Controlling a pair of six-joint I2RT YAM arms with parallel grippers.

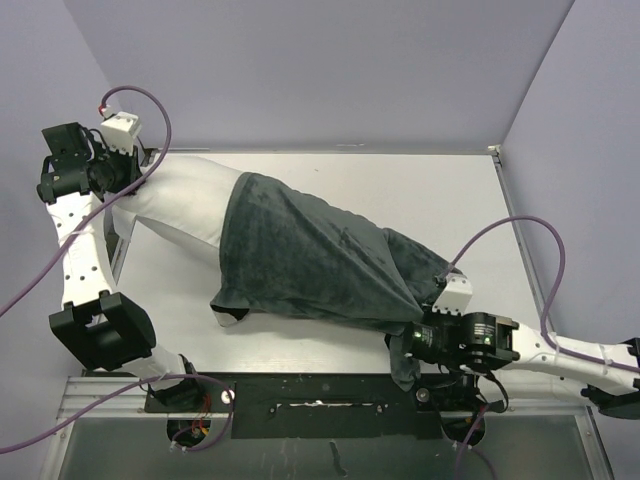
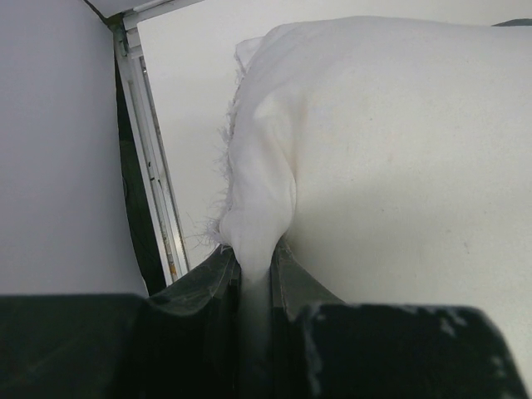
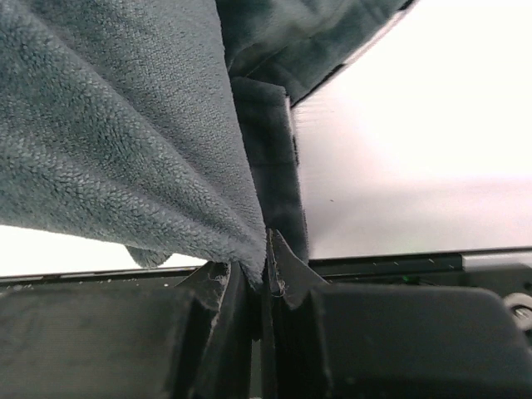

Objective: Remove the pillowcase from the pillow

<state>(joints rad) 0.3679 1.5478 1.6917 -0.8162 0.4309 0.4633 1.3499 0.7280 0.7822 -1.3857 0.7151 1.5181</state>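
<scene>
Fleece pillowcase (image 1: 310, 255) clenched by right gripper (image 3: 262, 274) | left gripper (image 2: 253, 278) pinching pillow (image 1: 190, 200) corner

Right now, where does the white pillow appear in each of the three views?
Top external: the pillow lies upper left, its end out of the pillowcase.
Left wrist: fills centre and right, a corner pinched between the jaws.
Right wrist: not in it; only the fleece pillowcase.
Shared landmark: the white table, seen in all three.
</scene>
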